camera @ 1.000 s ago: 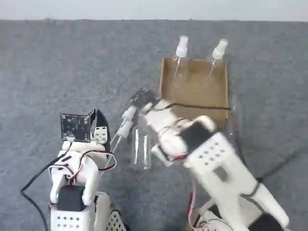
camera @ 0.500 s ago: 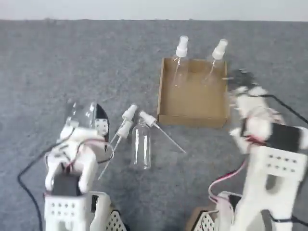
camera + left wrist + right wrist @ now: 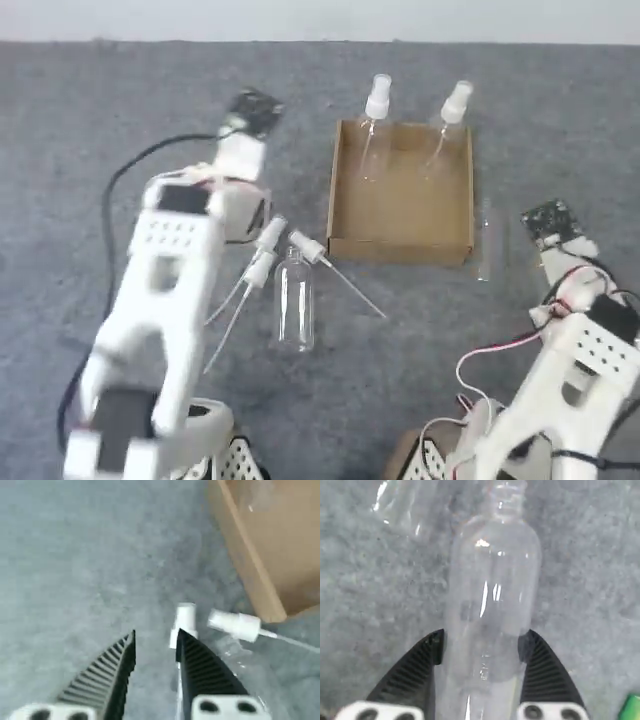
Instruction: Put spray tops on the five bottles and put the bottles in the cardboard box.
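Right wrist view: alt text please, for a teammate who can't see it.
The right gripper holds a clear capless bottle above the grey carpet. A second clear bottle lies beside its neck.

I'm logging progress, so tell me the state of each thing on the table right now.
Box: open-topped, holding two bottles.
Left boxed bottle: upright, capped.
Right boxed bottle: upright, capped.
Middle bottle: lying down, uncapped.
Right-hand bottle: lying down, uncapped.
Spray tops: three, loose.
Left tool: open.
Right tool: closed, holding a bottle.
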Robot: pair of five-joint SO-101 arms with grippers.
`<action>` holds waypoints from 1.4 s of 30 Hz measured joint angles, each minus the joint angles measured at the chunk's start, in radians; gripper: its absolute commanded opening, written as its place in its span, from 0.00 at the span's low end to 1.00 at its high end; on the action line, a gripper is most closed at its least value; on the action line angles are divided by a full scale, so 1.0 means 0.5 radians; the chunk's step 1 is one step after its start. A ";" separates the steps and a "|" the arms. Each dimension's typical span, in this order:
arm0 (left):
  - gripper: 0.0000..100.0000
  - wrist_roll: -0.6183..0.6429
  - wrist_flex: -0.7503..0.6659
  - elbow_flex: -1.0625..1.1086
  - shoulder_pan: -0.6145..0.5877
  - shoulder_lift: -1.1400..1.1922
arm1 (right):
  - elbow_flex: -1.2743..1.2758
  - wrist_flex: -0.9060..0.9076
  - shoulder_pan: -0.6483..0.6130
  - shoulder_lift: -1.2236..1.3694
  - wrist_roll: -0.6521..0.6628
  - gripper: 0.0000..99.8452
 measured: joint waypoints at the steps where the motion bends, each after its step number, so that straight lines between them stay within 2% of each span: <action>1: 0.13 0.000 0.000 -0.058 0.025 0.129 | 0.018 -0.028 0.000 0.003 0.000 0.08; 8: 0.13 -0.009 0.000 -0.408 0.086 0.862 | 0.025 -0.242 -0.003 0.347 -0.068 0.08; 18: 0.10 -0.012 -0.052 -0.512 0.083 1.206 | -0.218 -0.344 0.089 0.908 -0.101 0.09; 23: 0.01 -0.015 -0.114 -0.528 0.086 1.280 | -0.245 -0.368 0.117 0.973 -0.101 0.19; 26: 0.01 -0.009 -0.120 -0.531 0.086 1.280 | -0.245 -0.381 0.117 0.973 -0.101 0.24; 30: 0.01 -0.009 -0.095 -0.531 0.034 1.175 | -0.245 -0.381 0.117 0.973 -0.101 0.26; 36: 0.01 0.080 0.086 -0.519 -0.058 0.657 | -0.245 -0.381 0.117 0.973 -0.129 0.26; 42: 0.01 0.157 0.242 -0.150 -0.055 -0.006 | -0.463 -0.288 0.080 0.976 -0.316 0.27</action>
